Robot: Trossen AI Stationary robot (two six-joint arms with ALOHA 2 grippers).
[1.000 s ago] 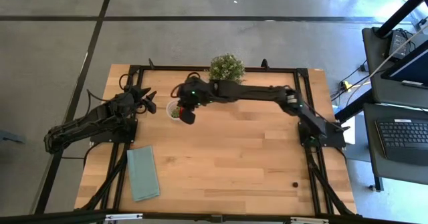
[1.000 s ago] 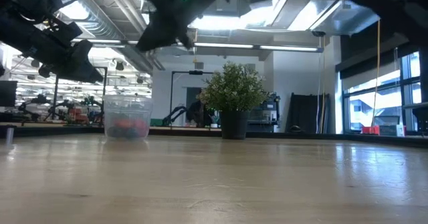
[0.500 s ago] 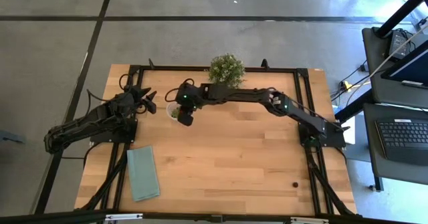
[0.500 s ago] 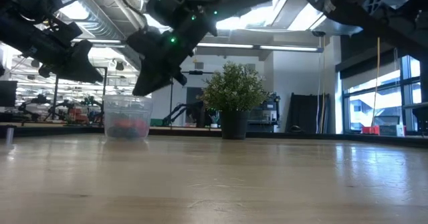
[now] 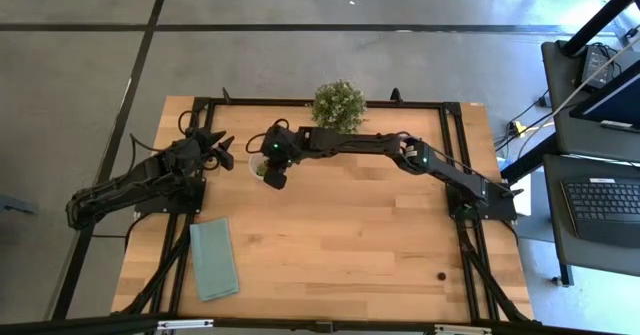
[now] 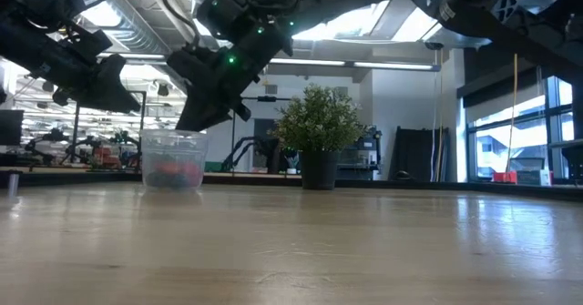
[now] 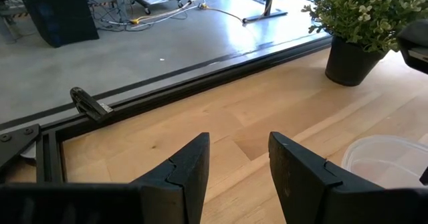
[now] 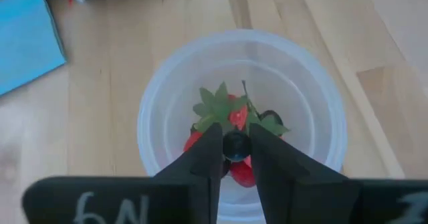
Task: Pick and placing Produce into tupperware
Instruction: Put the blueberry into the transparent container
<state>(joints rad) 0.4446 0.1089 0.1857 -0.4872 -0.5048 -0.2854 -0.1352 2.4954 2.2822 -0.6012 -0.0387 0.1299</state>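
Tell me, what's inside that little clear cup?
The cup holds red strawberry pieces with green leaves. The right hand hangs above, pinching a dark berry, and covers whatever lies beneath it.

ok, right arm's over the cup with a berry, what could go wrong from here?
1. The right gripper pinches the dark berry only at its fingertips above the cup; it could stick to a finger or bounce out on release.
2. Going lower risks nudging the light cup.
3. The left gripper waits open close by.
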